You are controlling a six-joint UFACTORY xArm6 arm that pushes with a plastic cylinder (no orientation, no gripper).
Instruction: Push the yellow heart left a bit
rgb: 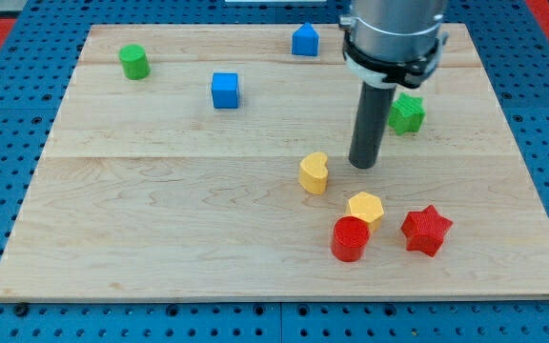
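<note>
Our rod carries no hand, so nothing opens or clamps; my tip (364,164) rests on the counter (160,238) just right of the yellow heart (315,173), a small gap between. We count eight blocks: two yellow, adding the hexagon (366,208); two red, cylinder (350,238) and star (426,230); two blue, cube (225,90) and house shape (304,40); two green, cylinder (134,62) and star (408,113).
</note>
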